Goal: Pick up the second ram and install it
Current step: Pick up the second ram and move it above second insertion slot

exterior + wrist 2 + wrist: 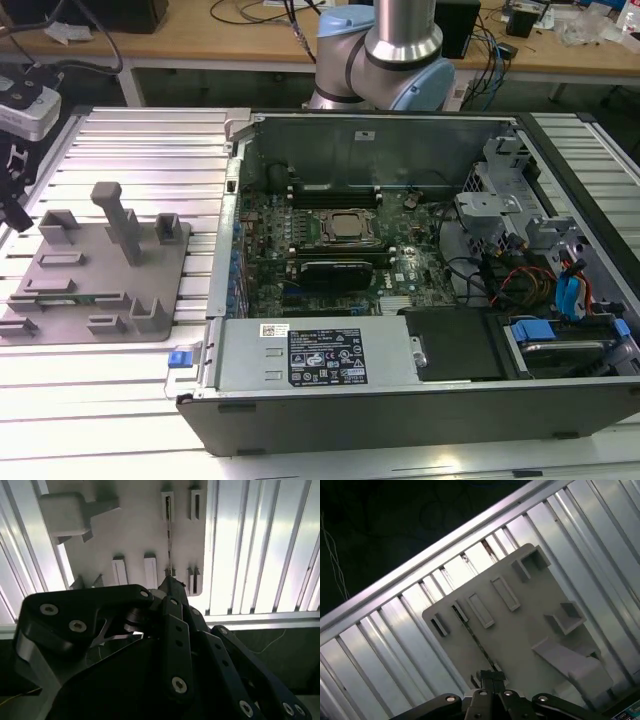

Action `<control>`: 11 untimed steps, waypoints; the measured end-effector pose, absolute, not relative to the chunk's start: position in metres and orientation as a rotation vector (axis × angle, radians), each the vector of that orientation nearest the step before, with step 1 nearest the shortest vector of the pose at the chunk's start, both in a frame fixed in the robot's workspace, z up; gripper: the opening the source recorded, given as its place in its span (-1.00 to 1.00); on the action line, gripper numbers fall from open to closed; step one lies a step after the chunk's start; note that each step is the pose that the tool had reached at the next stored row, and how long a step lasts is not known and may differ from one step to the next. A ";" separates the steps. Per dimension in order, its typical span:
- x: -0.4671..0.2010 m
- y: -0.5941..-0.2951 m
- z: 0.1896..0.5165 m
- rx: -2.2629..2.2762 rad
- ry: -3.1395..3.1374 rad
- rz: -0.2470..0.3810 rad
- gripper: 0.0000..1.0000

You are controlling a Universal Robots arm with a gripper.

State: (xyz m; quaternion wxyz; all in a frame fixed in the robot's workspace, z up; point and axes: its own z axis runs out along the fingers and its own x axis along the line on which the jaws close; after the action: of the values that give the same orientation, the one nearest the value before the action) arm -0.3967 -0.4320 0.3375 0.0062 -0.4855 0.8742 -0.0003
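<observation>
The second ram (72,298) is a slim green stick standing on edge in the slots of a grey fixture (150,255), on the exterior view's left. In both wrist views it shows edge-on as a thin dark line (170,540) (470,630) between two slotted holders. My gripper (490,676) hangs above the fixture near one end of the stick and apart from it. Its black fingertips (171,586) are pressed together with nothing between them. In the exterior view its dark body (12,200) sits at the far left edge.
An open computer case (400,390) lies to the exterior view's right of the fixture, with the processor socket (345,228), long black memory slots (335,187) and a black card (340,270) inside. The fixture has a tall post (122,220). Everything rests on a ribbed metal table (150,140).
</observation>
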 end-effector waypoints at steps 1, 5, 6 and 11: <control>-0.397 -0.432 0.337 -1.547 2.721 -0.002 -0.84; -0.397 -0.432 0.336 -1.679 2.644 -0.008 -0.84; -0.397 -0.432 0.336 -1.726 2.614 -0.009 -0.84; -0.397 -0.432 0.334 -1.896 2.494 -0.010 -0.84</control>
State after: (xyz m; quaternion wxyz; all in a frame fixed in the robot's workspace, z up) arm -0.3967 -0.4317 0.3335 0.0042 -0.6051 0.7961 -0.0032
